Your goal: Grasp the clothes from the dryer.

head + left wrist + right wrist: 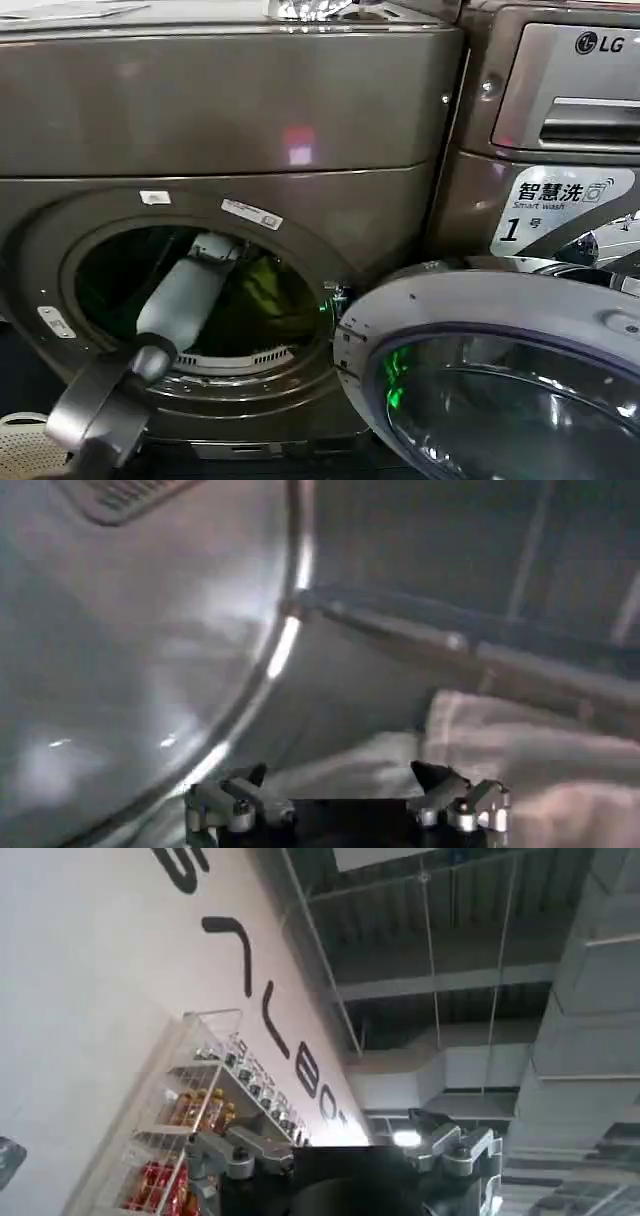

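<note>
The dryer (250, 110) is the bronze-grey machine in front of me, with its round porthole open. My left arm (185, 290) reaches through the porthole into the dark drum. Yellow-green clothes (262, 285) lie inside, just right of the arm. In the left wrist view my left gripper (338, 776) is open inside the steel drum (120, 660). Pale folds of the clothes (500, 750) lie just ahead of its fingertips and off to one side, and nothing is between them. My right gripper (315, 1138) is open and empty, pointing up at a ceiling away from the dryer.
The dryer's round glass door (500, 370) hangs open at the lower right, close to the porthole. An LG machine (560, 90) stands to the right. A white perforated basket (20, 440) sits on the floor at the lower left.
</note>
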